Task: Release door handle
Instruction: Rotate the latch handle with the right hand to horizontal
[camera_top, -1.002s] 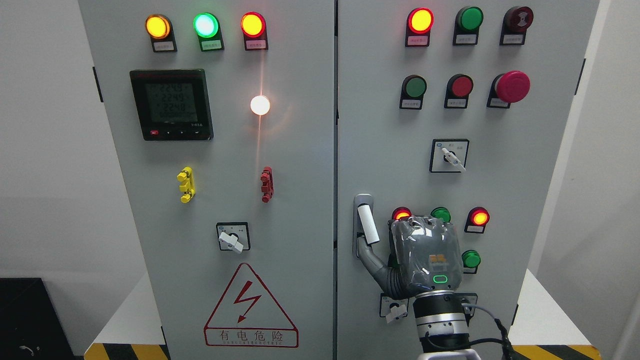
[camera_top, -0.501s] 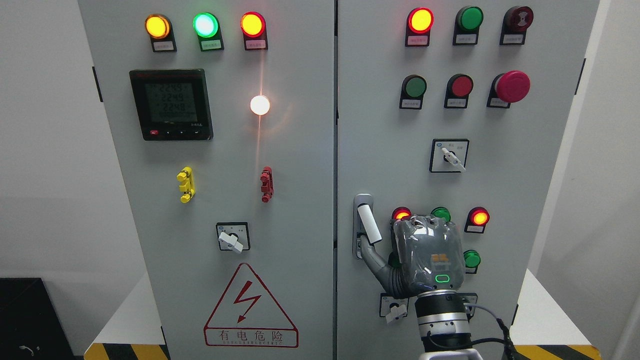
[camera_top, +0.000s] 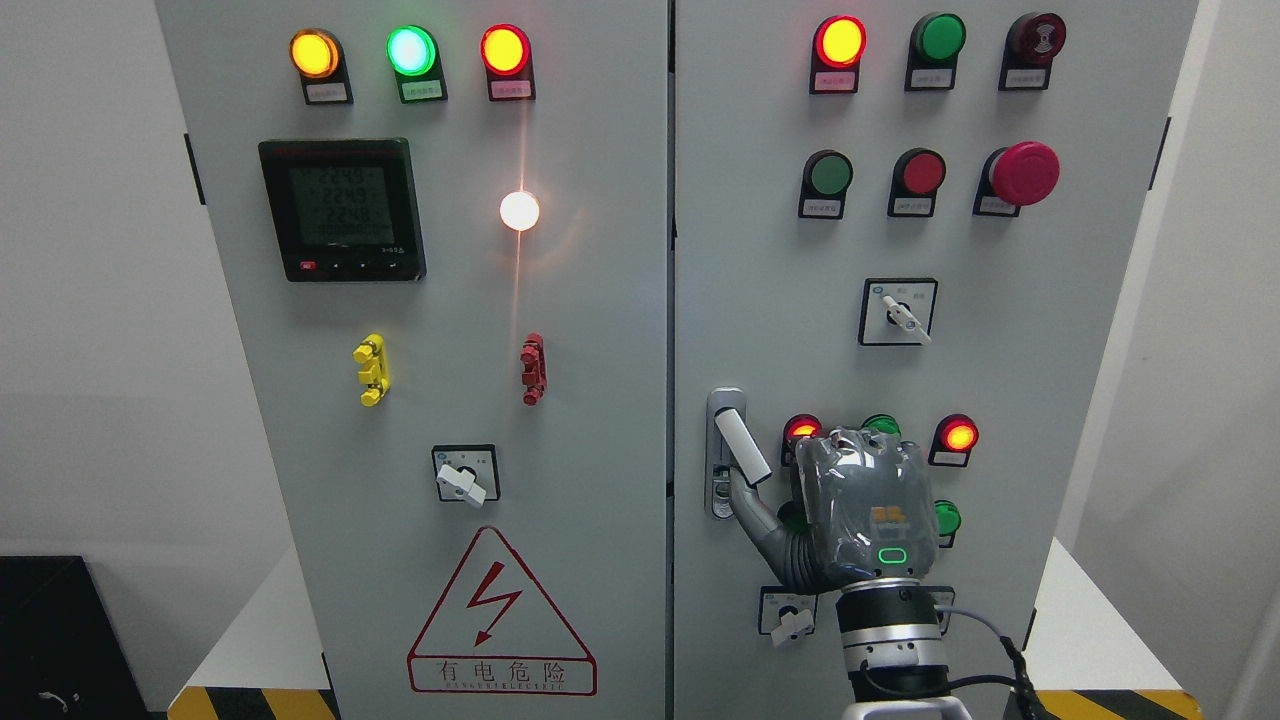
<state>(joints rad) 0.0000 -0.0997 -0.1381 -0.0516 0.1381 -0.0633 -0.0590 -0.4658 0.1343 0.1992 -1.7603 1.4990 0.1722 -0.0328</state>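
The door handle (camera_top: 741, 447) is a white lever on a grey plate at the left edge of the right cabinet door (camera_top: 1000, 250). It is swung out, with its lower end tilted to the right. My right hand (camera_top: 865, 500) comes up from the bottom edge, its back toward me, just right of the handle. Its thumb (camera_top: 757, 518) stretches up and left and touches the lever's lower end from beneath. The other fingers are hidden behind the back of the hand and do not wrap the lever. The left arm is out of view.
Around the hand sit lit red and green lamps (camera_top: 958, 436) and a rotary switch (camera_top: 790, 615) below it. Higher up are another selector switch (camera_top: 898, 312) and a red mushroom stop button (camera_top: 1025, 172). The left door (camera_top: 600, 300) carries a meter, lamps and a warning triangle.
The right hand has shifted slightly right. The lever's lower end has swung further right, and the thumb has stayed at its tip.
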